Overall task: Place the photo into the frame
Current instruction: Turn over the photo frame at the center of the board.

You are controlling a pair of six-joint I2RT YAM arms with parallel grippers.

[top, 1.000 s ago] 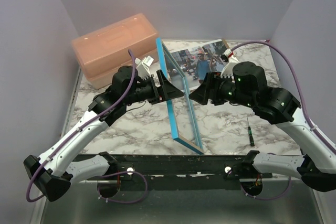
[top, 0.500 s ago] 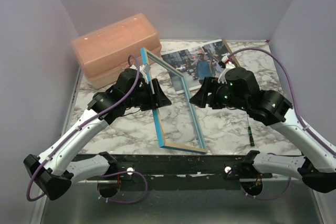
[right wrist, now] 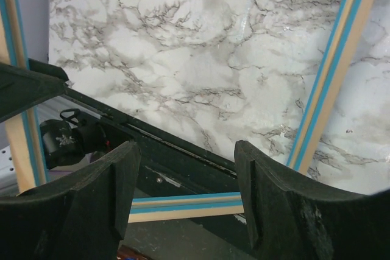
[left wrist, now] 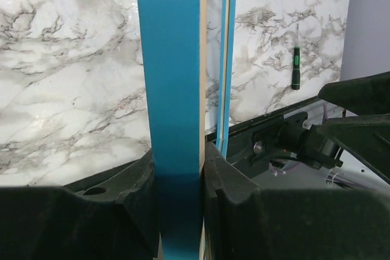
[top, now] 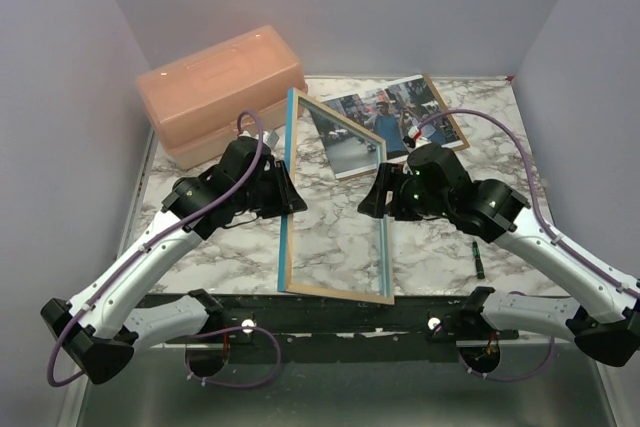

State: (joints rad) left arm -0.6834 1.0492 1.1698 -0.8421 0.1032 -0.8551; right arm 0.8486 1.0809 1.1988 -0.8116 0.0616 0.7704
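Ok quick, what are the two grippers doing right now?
Left gripper: closed on the frame.
Right gripper: open, holding nothing.

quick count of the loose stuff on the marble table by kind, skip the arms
frame, blue and wood: 1
photo: 1
backing board, brown, under the photo: 1
plastic box, pale orange: 1
screwdriver: 1
total: 5
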